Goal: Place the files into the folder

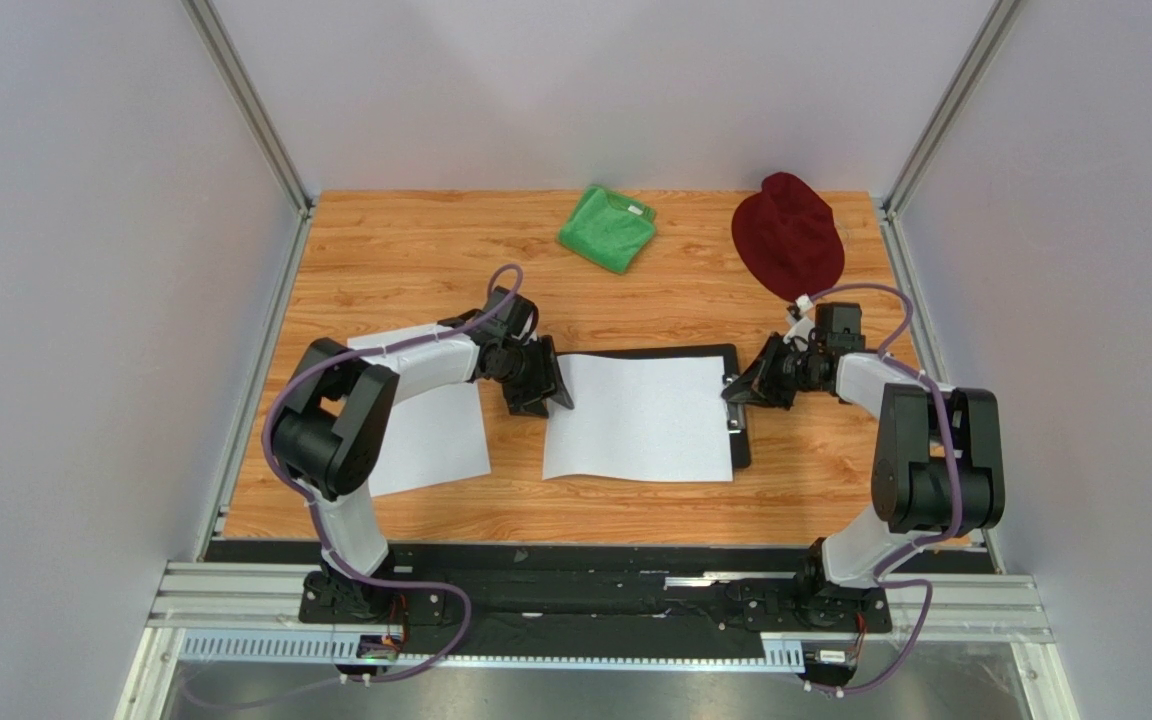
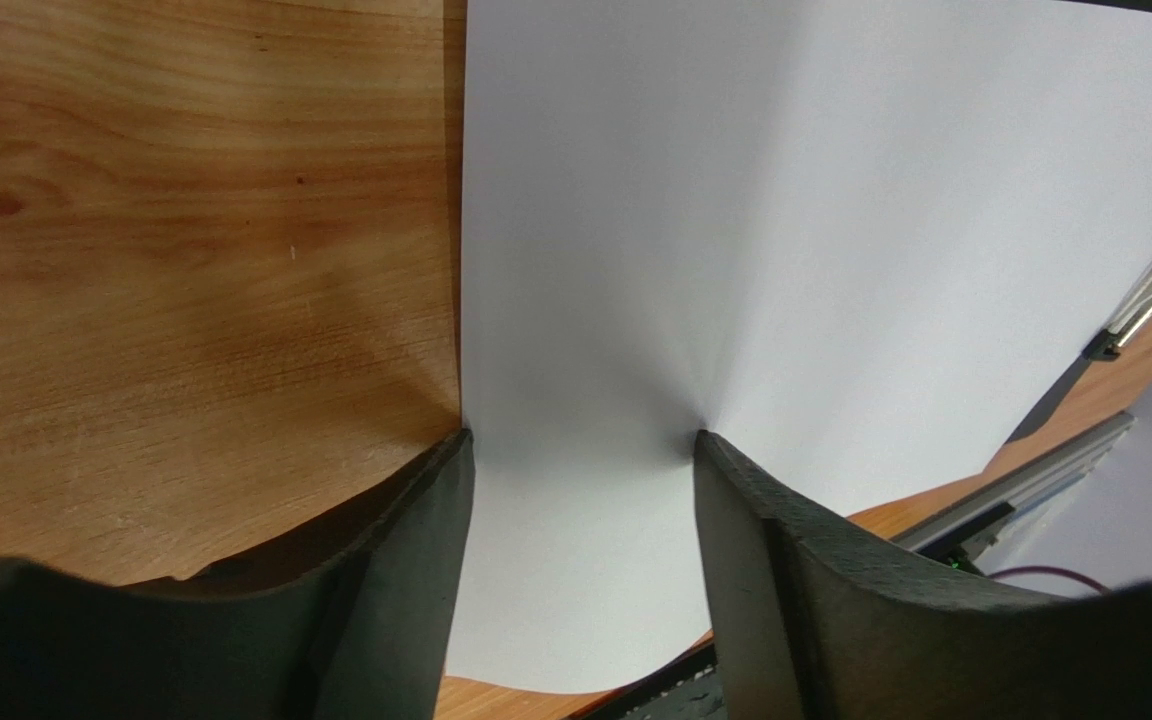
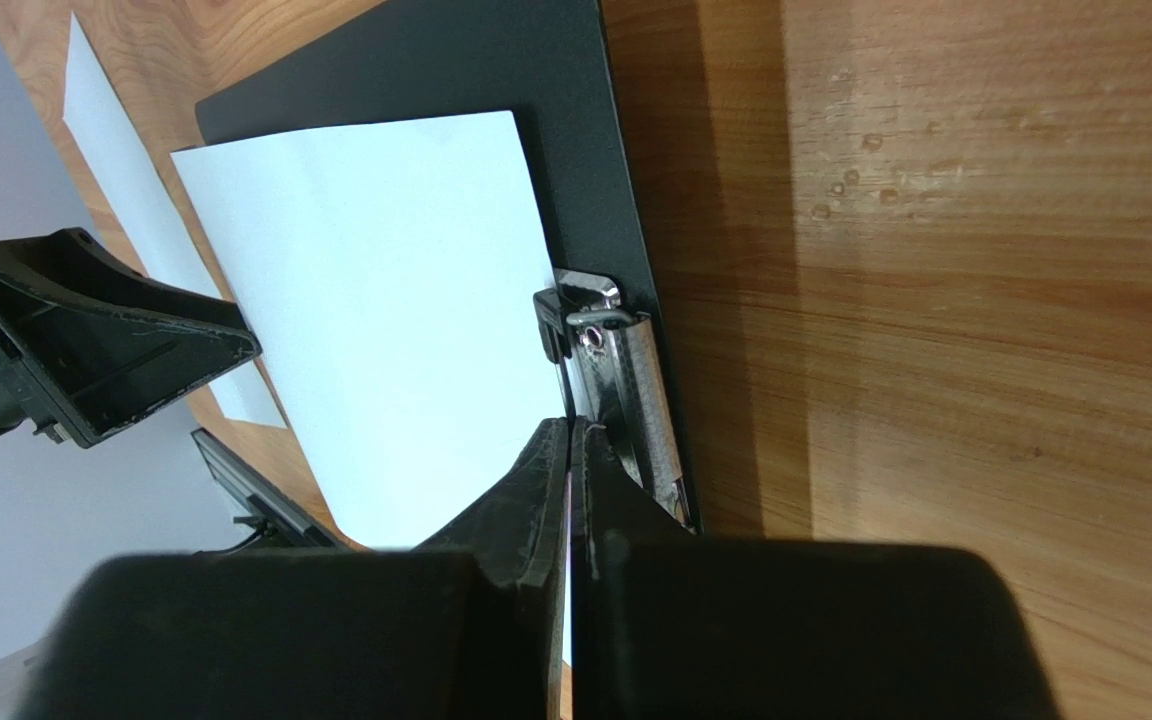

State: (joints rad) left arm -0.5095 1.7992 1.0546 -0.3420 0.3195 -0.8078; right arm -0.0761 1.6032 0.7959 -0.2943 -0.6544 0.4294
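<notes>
between the spread jaws of the left tool (image 2: 579, 444), a thin white paper sheet (image 2: 778, 225) lies steadied; the closed right tool (image 3: 570, 438) bears on the silver metal clip (image 3: 635, 393) of the flat black board (image 3: 582, 165), seemingly to lever it.

My pale wooden desk (image 1: 387, 248) sits boxed in by plain grey walls (image 1: 79, 255), metal posts (image 1: 247, 102) in the far corners, evenly lit.
</notes>
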